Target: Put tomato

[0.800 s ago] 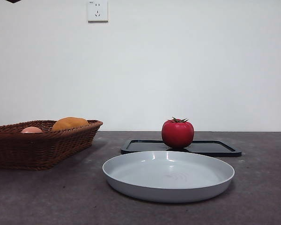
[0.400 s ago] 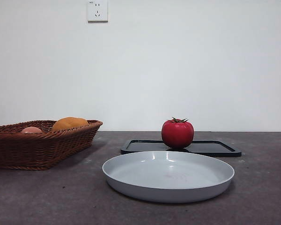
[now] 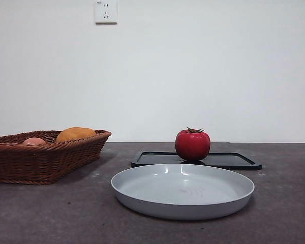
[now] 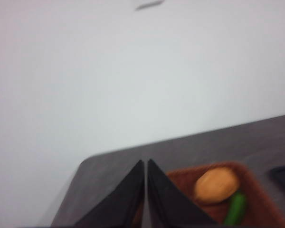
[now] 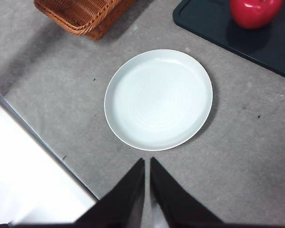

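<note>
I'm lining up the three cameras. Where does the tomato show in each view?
Front view: the tomato stands on the black tray, right of centre, behind the plate.
Left wrist view: not in it; only the basket with fruit shows.
Right wrist view: the tomato is at the top right corner, on the tray.
Shared landmark: the basket appears in all three views.

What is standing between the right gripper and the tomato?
Nothing visible blocks it. The right gripper hangs above bare table, jaws together. Only the empty, low plate lies between it and the tomato on the black tray.
</note>
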You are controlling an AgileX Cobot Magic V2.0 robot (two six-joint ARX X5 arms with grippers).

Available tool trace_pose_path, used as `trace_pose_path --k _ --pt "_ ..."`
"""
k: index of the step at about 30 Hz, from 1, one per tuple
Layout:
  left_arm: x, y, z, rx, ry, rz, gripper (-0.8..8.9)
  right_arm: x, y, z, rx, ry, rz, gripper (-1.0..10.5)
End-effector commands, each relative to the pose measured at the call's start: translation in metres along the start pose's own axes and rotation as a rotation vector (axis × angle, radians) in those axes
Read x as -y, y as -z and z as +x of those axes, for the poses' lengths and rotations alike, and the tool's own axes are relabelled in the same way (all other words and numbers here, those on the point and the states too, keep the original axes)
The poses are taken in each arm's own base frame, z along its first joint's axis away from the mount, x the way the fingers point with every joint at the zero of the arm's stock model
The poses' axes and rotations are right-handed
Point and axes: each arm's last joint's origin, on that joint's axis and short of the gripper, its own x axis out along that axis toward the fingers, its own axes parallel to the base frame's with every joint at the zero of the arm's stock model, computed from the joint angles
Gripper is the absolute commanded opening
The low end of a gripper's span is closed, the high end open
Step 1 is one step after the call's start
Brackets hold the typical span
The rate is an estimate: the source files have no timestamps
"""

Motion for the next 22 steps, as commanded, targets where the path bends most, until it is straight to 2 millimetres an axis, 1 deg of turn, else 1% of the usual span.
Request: trace_pose_path --k 1,5,9,14,22 --pt "0.003 0.023 -0.004 -0.001 -0.056 -0.021 0.09 -0.001 -0.003 0.0 0.008 -0.01 -0.016 0.1" --pt "0.011 0.062 -0.008 -0.047 -0.08 -0.049 0.09 -0.001 -0.003 0.0 0.008 -0.01 -0.016 0.1" --pt "0.018 0.092 -0.01 -0.083 -0.074 -0.082 0.09 -0.001 -0.003 0.0 0.008 -0.01 -0.016 0.1" --pt "0.023 0.116 -0.01 -0.135 -0.066 -0.1 0.09 -0.001 -0.003 0.0 0.008 -0.01 -0.016 0.1" --pt "0.028 0.138 -0.008 -0.203 -0.056 -0.117 0.09 -0.001 -0.003 0.0 0.008 -0.01 -0.016 0.1"
